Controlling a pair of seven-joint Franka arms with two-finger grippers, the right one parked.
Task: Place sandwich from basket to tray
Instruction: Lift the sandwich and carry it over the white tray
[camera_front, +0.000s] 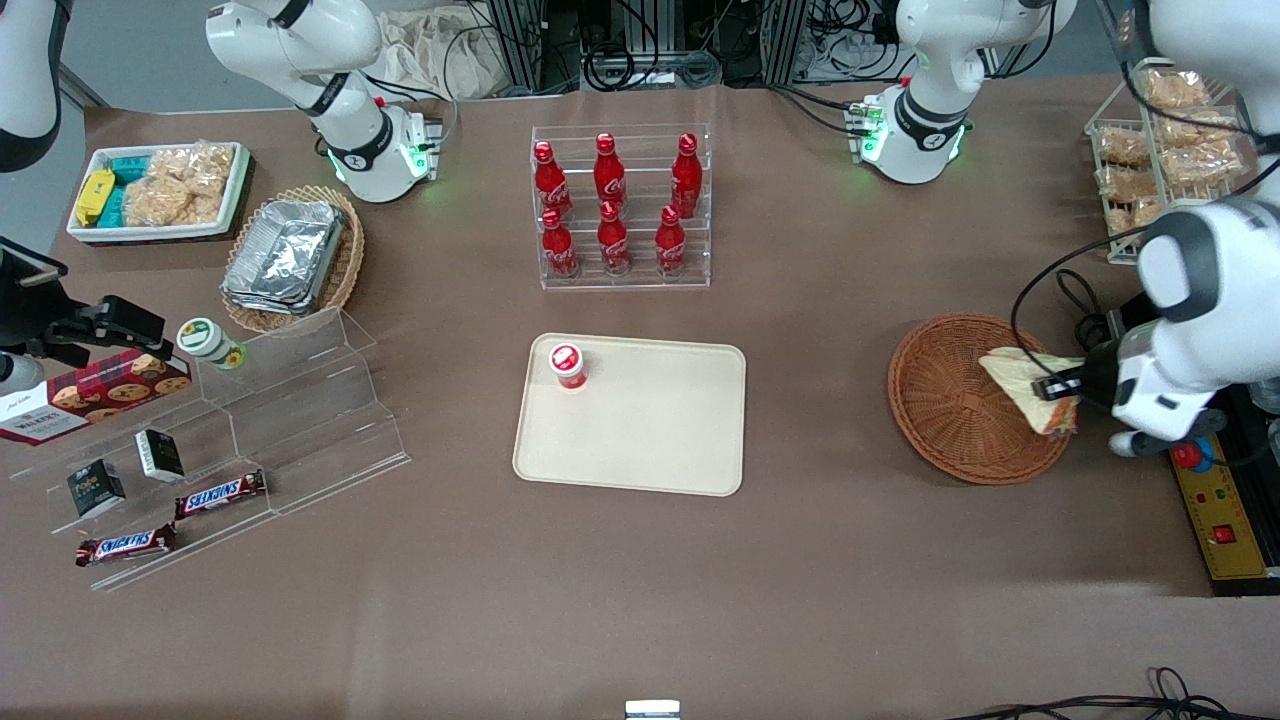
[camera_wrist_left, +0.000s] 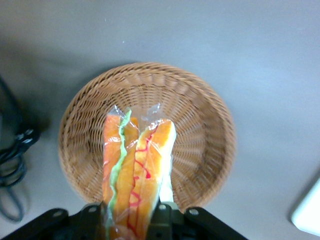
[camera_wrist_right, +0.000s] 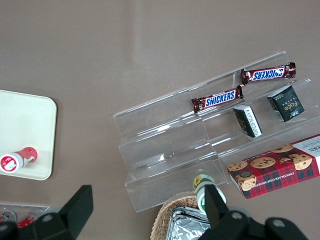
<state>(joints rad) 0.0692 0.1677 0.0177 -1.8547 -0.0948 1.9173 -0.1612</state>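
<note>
The sandwich (camera_front: 1030, 388), a pale wedge in clear wrap with orange, red and green filling, is held by my left gripper (camera_front: 1062, 388) above the reddish-brown wicker basket (camera_front: 950, 400), over its rim toward the working arm's end. In the left wrist view the gripper (camera_wrist_left: 131, 220) is shut on the sandwich (camera_wrist_left: 136, 170), one finger on each side, with the basket (camera_wrist_left: 200, 130) below it. The cream tray (camera_front: 650, 430) lies at the table's middle, well apart from the basket, with a small red-capped bottle (camera_front: 567, 365) standing on it.
A clear rack of red cola bottles (camera_front: 620, 205) stands farther from the front camera than the tray. A clear stepped shelf (camera_front: 250, 430) with candy bars, a cookie box (camera_front: 95, 395), a tan basket of foil trays (camera_front: 290, 255) and a white bin of snacks (camera_front: 160, 190) lie toward the parked arm's end. Wire baskets of snack bags (camera_front: 1165, 150) stand near the working arm.
</note>
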